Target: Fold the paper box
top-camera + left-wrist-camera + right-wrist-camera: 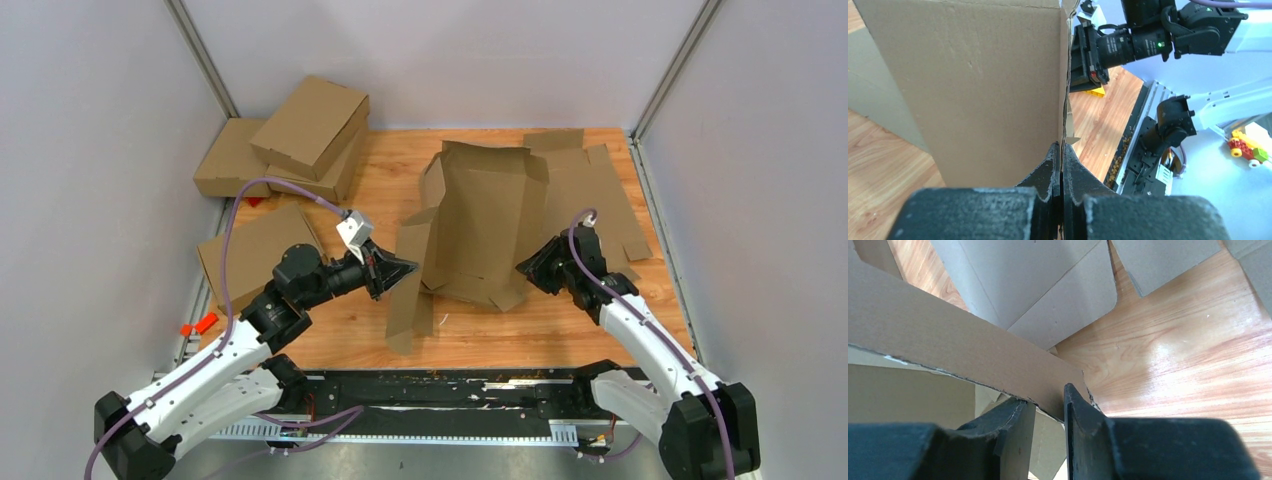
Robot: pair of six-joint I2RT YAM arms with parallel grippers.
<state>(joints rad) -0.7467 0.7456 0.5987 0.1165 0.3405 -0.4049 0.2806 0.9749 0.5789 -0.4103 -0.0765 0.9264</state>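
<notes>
L hand [404,269], R hand [526,266] — gripping box [487,215].

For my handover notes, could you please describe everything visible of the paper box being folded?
The paper box is plain brown corrugated cardboard, a die-cut sheet with flaps and tabs, only partly folded. Its main panel stands tilted near the middle of the wooden table, with side flaps bent up and its lower edge on the wood. The left gripper is shut on its left flap, and the right gripper pinches its right edge.
</notes>
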